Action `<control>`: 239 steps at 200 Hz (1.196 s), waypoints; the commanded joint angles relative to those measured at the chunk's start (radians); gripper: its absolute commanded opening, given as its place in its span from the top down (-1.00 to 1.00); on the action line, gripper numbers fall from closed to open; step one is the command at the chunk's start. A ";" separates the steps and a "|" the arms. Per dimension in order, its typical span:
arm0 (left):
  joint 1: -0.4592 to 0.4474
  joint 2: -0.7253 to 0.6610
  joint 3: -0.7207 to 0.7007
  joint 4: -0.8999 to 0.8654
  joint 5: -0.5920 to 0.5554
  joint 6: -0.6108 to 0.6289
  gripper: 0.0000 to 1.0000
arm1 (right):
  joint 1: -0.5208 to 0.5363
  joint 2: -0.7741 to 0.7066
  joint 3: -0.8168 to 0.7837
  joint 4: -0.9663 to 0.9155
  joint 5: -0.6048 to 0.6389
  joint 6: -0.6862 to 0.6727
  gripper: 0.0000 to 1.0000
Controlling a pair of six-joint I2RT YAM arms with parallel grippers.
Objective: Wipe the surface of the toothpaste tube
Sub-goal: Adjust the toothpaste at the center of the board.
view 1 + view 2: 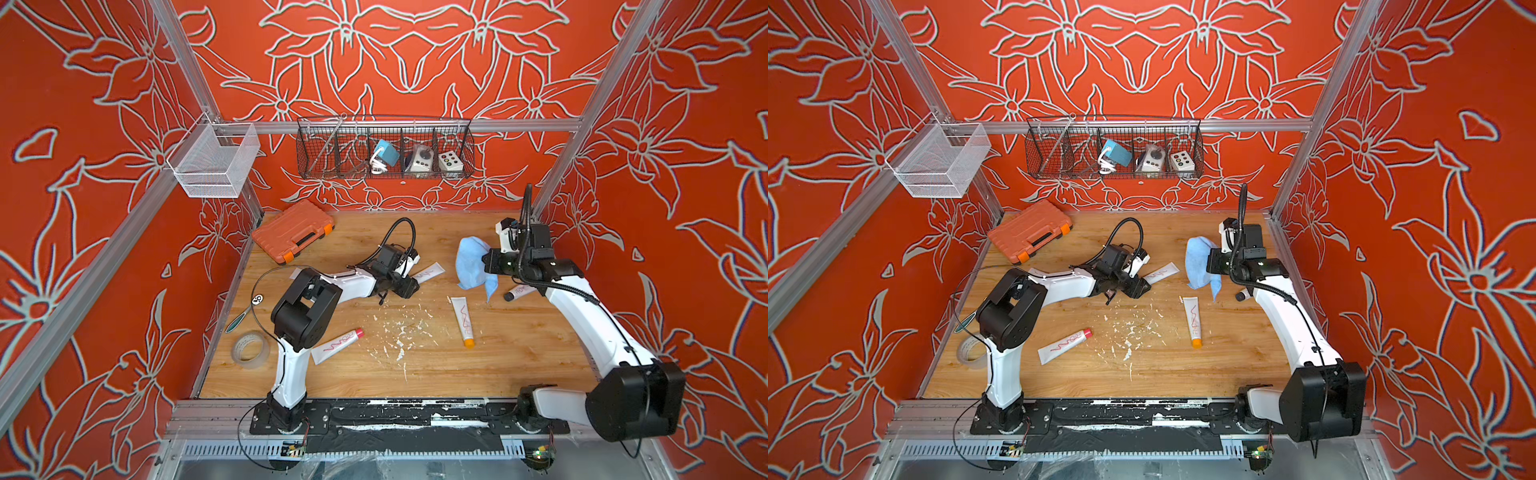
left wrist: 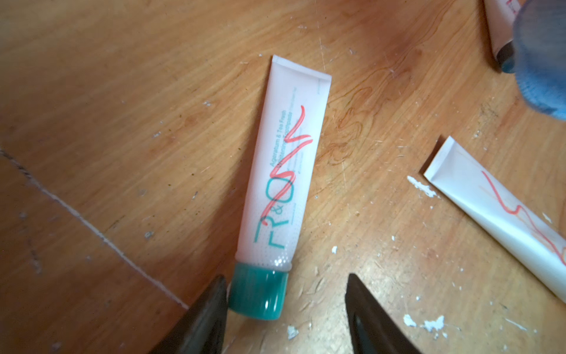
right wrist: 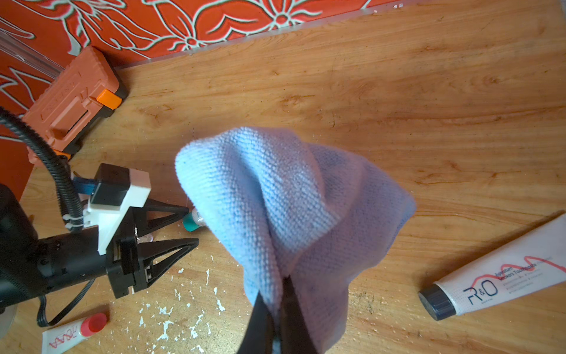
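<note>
1. Blue cloth [image 3: 291,214], one, far right. Your right gripper [image 3: 275,294] has its jaws clamped on a fold of it.
2. White toothpaste tubes scrawled in red, four:
   - Teal-capped tube [image 2: 281,171], far centre, reading "R&O, Ageratum & Tea Fresh".
   - Dark-capped tube [image 3: 502,279], right, reading "R&O, Smokers Toothpaste".
   - Orange-capped tube [image 1: 462,318], centre.
   - Red-capped tube [image 1: 334,344], near left.
3. Your left gripper [image 2: 285,275] has its jaws half apart astride the teal cap, gripping nothing.

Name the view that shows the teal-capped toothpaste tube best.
Left wrist: the whole teal-capped tube lies unobstructed, red scribble legible. Both top views show only its tail; the right wrist only its cap, beside the cloth.
</note>
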 commanded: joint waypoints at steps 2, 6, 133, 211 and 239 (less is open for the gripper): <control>-0.003 0.012 0.013 -0.020 0.036 0.020 -0.22 | -0.006 -0.027 -0.014 -0.008 -0.016 -0.005 1.00; -0.004 0.012 0.012 -0.019 0.038 0.018 -0.21 | -0.006 -0.027 -0.015 -0.009 -0.016 -0.002 1.00; -0.047 0.032 0.013 -0.039 -0.062 0.015 0.16 | -0.006 -0.033 -0.056 0.002 0.012 0.018 1.00; -0.058 0.034 0.008 -0.030 -0.089 0.037 0.31 | -0.007 -0.032 -0.108 0.055 0.000 0.014 1.00; -0.059 0.033 0.009 -0.026 -0.082 0.042 0.28 | -0.006 -0.021 -0.124 0.090 -0.038 -0.008 1.00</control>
